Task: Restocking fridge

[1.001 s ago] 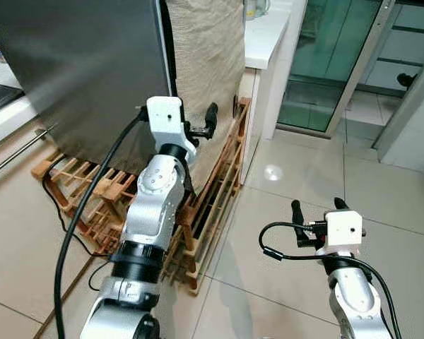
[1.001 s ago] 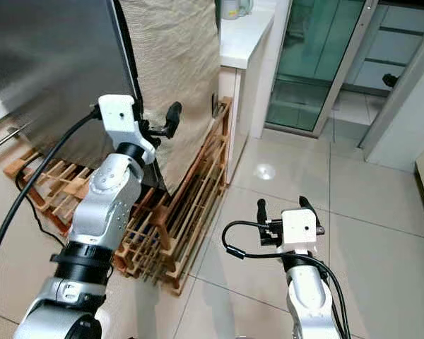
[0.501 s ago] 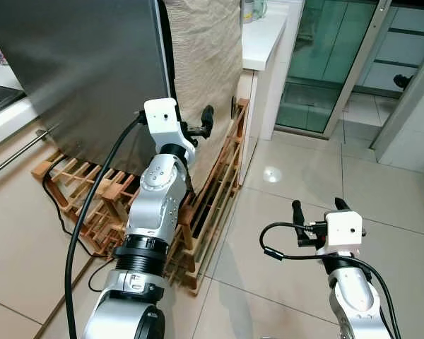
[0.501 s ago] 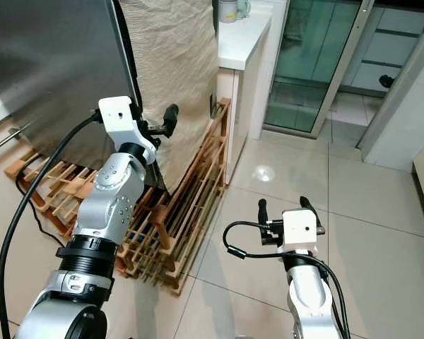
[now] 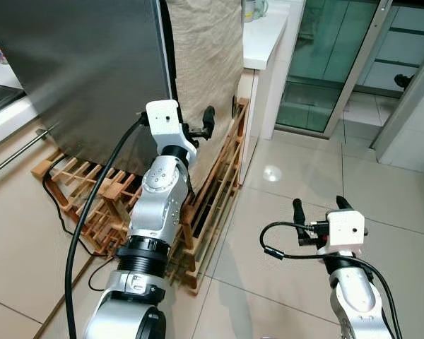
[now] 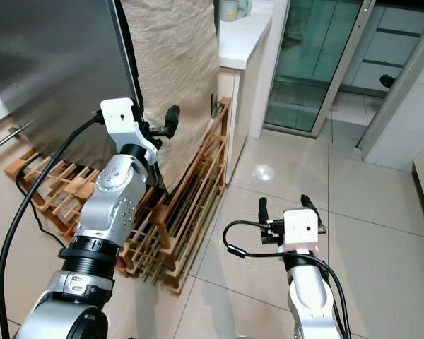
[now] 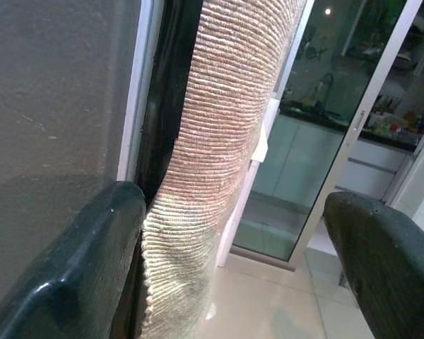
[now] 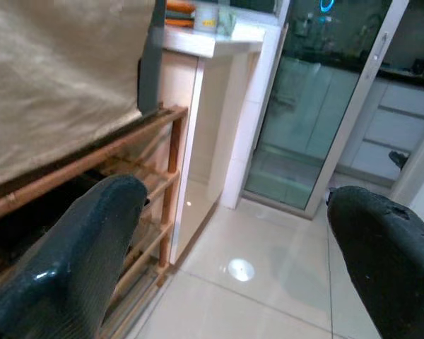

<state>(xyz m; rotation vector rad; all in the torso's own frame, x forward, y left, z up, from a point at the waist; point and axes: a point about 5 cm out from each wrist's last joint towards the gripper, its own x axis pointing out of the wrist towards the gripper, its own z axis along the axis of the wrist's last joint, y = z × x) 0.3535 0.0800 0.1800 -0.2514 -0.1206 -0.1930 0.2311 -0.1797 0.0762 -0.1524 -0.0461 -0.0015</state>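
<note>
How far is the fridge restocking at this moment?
Nothing looks done yet. The fridge door appears shut, and both grippers are open and empty. In hand: the left gripper is raised at the door's edge beside the beige cloth. The right gripper hovers over the floor tiles.

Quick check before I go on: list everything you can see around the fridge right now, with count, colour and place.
Fridge: one, dark grey steel, ahead on the left.
Cloth cover: one, beige ribbed, draped over the fridge's side.
Wooden rack: one, brown slats, on the floor under and beside the fridge.
Counter: one, white, beyond the fridge, a cup on top.
Glass sliding door: one, green-tinted, behind the counter.
Cable: one, black, on the floor by the rack.
Floor tiles: beige, glossy.
Left gripper: raised at the cloth-covered fridge edge, open.
Right gripper: low over the tiles, open.
</note>
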